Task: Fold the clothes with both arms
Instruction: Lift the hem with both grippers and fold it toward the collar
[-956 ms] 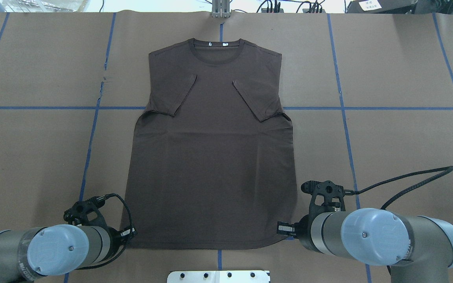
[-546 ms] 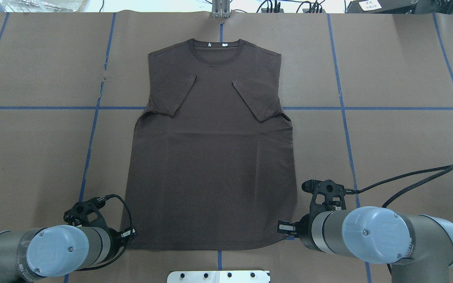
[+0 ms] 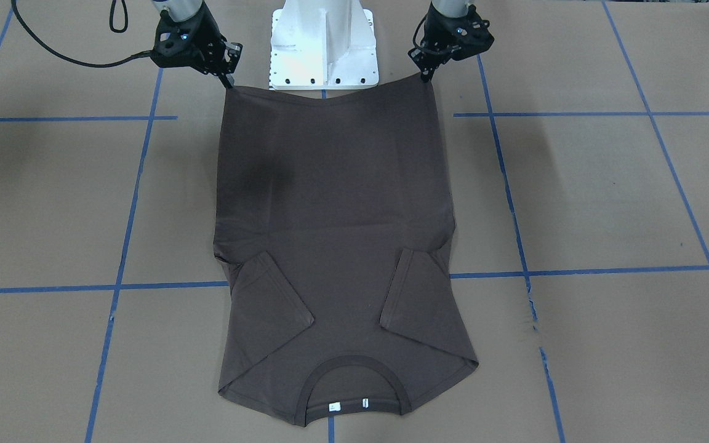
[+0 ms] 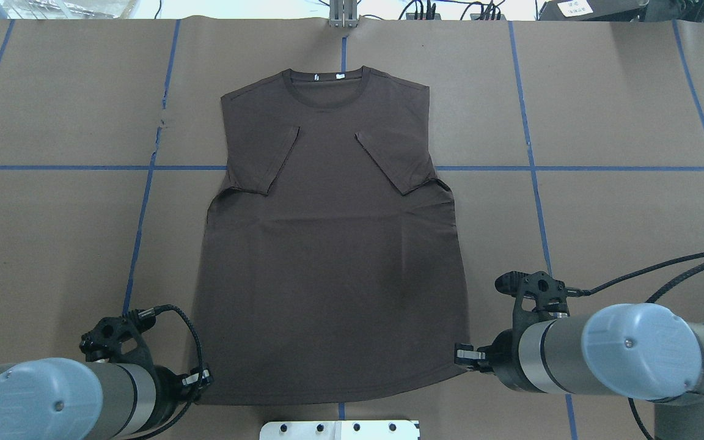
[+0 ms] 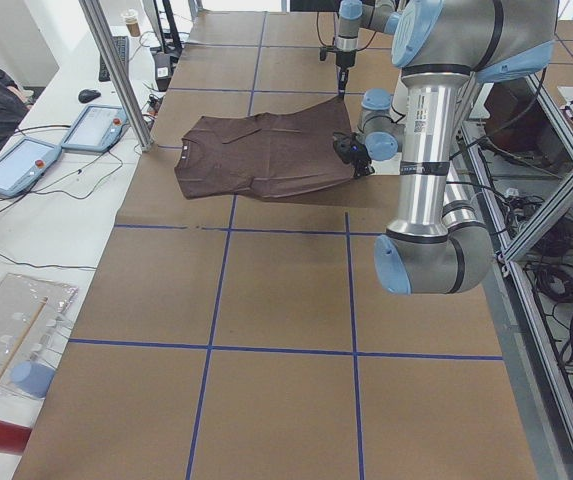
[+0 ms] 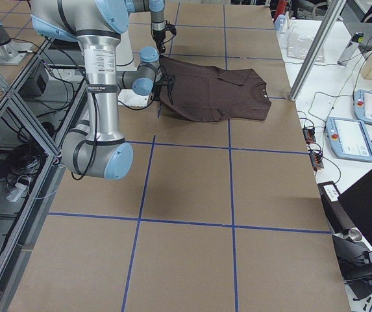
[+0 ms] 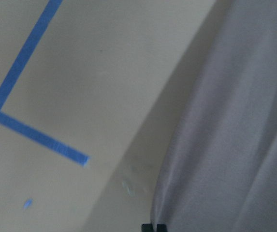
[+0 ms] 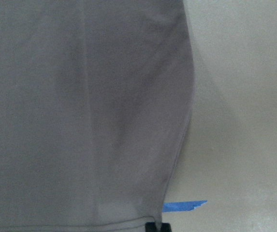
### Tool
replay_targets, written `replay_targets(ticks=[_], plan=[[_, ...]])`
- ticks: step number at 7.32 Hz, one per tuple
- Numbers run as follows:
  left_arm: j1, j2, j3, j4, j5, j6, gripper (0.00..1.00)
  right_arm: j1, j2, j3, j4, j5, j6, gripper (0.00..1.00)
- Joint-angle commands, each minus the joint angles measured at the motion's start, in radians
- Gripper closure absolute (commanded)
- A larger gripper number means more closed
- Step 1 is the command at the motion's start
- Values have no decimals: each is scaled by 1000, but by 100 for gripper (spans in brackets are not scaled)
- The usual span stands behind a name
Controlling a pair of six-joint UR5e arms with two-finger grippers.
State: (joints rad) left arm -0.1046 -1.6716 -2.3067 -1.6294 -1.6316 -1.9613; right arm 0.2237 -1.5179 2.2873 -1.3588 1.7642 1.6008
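The left end effector [image 3: 424, 76] is closed on one hem corner of the shirt [image 3: 336, 203]. The right end effector [image 3: 229, 80] is pinched shut on the other corner. The hem sags slightly between them, raised off the desk [image 3: 576, 203]. The shirt runs away from both, its far part lying flat, with the sleeves [image 3: 274, 301] folded inward and the collar [image 3: 354, 362] farthest off.

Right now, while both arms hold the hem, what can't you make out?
- How much of the T-shirt the left gripper pinches: overhead, its arm covers the fingers; its wrist view cuts them off at the bottom edge.
- Likewise for the right gripper.
- Print on the neck labels: too small in every view.
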Motion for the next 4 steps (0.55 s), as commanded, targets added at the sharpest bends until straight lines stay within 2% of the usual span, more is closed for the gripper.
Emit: replay_targets(ticks=[1, 2, 4], plan=[[93, -2, -123, 34, -8, 1, 100, -50, -83, 99, -2, 56, -1, 100], [149, -4, -161, 71, -14, 1, 100, -84, -126, 141, -2, 107, -1, 100], [164, 1, -212, 79, -27, 9, 100, -96, -125, 147, -2, 115, -1, 100]])
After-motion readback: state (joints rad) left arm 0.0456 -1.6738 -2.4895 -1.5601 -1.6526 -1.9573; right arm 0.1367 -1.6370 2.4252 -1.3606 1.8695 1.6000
